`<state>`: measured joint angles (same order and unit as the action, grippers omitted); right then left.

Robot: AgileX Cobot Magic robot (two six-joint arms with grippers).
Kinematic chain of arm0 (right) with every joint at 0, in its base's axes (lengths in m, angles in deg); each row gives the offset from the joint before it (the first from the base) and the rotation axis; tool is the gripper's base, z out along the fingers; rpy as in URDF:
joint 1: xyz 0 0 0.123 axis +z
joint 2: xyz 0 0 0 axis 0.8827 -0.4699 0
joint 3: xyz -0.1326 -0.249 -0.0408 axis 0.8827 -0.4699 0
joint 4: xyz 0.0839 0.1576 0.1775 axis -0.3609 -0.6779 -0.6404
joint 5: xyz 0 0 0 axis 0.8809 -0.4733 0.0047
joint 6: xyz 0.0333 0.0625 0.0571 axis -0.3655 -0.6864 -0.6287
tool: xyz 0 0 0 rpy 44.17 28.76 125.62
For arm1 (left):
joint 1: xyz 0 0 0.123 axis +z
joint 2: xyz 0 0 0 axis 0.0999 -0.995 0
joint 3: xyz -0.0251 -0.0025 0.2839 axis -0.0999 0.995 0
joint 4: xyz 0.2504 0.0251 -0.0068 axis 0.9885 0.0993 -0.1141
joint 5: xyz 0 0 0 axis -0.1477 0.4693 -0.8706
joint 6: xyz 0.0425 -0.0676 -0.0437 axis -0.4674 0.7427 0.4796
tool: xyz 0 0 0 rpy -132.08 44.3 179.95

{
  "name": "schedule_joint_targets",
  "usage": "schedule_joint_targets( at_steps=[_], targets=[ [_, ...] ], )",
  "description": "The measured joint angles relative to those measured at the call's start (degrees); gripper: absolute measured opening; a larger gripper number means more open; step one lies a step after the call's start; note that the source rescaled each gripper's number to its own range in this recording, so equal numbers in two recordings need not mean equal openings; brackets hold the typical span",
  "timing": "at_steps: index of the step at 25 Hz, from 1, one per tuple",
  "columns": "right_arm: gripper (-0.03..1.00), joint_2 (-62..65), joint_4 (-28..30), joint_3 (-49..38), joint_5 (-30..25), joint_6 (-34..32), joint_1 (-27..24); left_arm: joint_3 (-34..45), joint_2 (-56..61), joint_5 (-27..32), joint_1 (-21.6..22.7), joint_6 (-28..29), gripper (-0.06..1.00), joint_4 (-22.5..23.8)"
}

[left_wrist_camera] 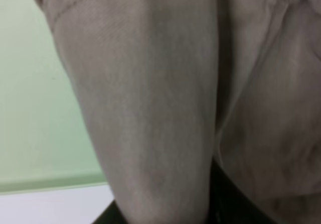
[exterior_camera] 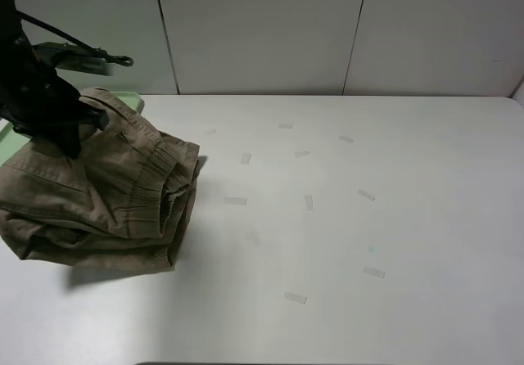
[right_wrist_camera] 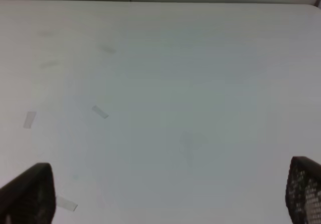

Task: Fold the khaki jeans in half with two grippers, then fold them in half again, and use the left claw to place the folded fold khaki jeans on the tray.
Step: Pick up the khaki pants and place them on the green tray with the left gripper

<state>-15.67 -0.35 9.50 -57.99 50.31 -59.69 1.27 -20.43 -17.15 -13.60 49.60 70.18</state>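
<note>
The khaki jeans [exterior_camera: 106,201] are a folded bundle at the table's left side, with the elastic waistband facing right. My left claw [exterior_camera: 64,140] comes down from the upper left and is shut on the bundle's top layer. In the left wrist view the tan cloth [left_wrist_camera: 150,108] fills the picture between the black jaws of my left claw [left_wrist_camera: 165,215]. The mint-green tray [exterior_camera: 131,99] shows behind the bundle, mostly hidden by the cloth and the arm, and appears as the tray [left_wrist_camera: 35,108] beside the cloth. My right gripper [right_wrist_camera: 168,191] stands open over bare table.
Several small tape strips [exterior_camera: 295,298] are stuck across the white table [exterior_camera: 393,218]. A pale panelled wall [exterior_camera: 262,29] runs along the far edge. The right arm is outside the exterior high view.
</note>
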Motion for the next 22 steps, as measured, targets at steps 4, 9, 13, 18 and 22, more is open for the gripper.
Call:
schedule_joint_targets(
  at_steps=[4, 9, 13, 18, 22],
  targets=[
    [1.0, 0.0, 0.0, 0.0, 0.0, 0.0, 0.0, 0.0, 0.0, -0.47, 3.22, -2.95, 0.17, 0.0],
    [1.0, 0.0, 0.0, 0.0, 0.0, 0.0, 0.0, 0.0, 0.0, -2.82, 7.08, -6.45, 0.17, 0.0],
    [1.0, 0.0, 0.0, 0.0, 0.0, 0.0, 0.0, 0.0, 0.0, -6.27, 10.05, -8.54, 0.17, 0.07],
    [1.0, 0.0, 0.0, 0.0, 0.0, 0.0, 0.0, -0.63, -2.31, -12.19, 13.04, -9.19, 0.17, 0.07],
    [1.0, 0.0, 0.0, 0.0, 0.0, 0.0, 0.0, -2.29, -6.34, -14.48, 14.89, -9.91, 0.17, 0.07]
  ],
)
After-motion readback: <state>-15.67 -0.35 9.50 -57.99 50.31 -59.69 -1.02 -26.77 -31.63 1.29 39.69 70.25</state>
